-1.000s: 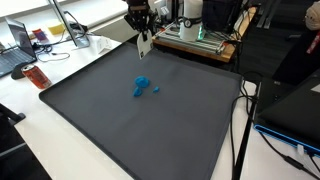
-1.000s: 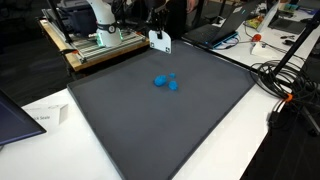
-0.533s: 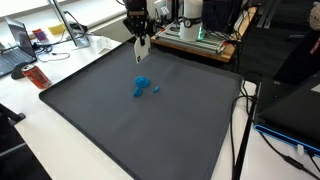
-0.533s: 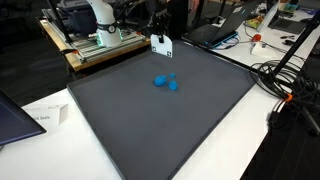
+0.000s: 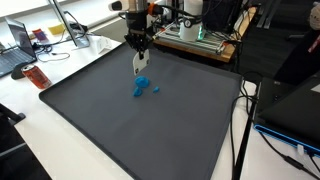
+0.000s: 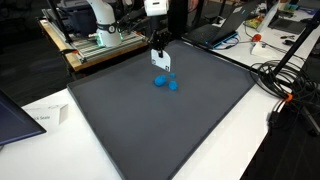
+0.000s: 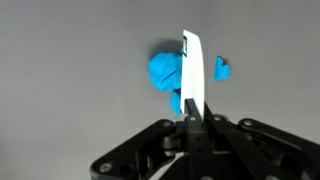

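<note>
The card [image 5: 140,63] hangs over the lump [image 5: 141,87] on the mat [image 5: 120,130].

The white, smooth-shelled robot arm [image 6: 155,7] ends in a matte black metal gripper [image 5: 139,50]. In the wrist view, its black linkage bars [image 7: 130,150] look angular, and its dark fingers [image 7: 188,128] are slim.

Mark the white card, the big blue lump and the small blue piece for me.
white card [image 7: 193,68], wrist view, middle of its narrow face.
big blue lump [image 7: 164,72], wrist view, its left body.
small blue piece [image 7: 222,68], wrist view, its centre.
</note>
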### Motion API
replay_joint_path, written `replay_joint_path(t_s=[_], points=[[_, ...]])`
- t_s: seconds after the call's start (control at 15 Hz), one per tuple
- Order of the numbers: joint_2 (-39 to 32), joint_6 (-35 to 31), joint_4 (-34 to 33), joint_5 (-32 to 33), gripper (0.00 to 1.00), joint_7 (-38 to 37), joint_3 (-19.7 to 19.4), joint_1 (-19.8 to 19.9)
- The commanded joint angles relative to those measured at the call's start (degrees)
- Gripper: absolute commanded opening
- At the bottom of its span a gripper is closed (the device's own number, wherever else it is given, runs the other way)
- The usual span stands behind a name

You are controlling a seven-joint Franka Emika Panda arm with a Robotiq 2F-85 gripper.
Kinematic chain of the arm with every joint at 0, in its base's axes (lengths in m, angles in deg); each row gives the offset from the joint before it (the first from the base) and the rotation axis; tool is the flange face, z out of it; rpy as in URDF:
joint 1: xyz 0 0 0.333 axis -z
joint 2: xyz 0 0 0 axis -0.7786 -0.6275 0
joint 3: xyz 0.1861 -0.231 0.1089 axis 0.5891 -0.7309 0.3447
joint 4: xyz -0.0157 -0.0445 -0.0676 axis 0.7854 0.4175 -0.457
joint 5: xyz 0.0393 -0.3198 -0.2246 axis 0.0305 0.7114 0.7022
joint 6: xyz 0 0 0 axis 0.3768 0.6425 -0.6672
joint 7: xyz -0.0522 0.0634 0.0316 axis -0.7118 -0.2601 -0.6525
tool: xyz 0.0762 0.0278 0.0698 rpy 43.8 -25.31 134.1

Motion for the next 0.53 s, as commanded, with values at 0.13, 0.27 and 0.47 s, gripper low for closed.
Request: replay_joint_path(t_s=[0.13, 0.27, 0.47], points=[[-4.64, -2.91, -1.08, 7.62, 0.01, -9.38, -0.49, -0.69], [-5.78, -2.87, -1.61, 7.72, 0.01, -10.3, -0.35, -0.81], [-7.31, -2.39, -2.47, 7.67, 0.01, -10.87, -0.35, -1.16]])
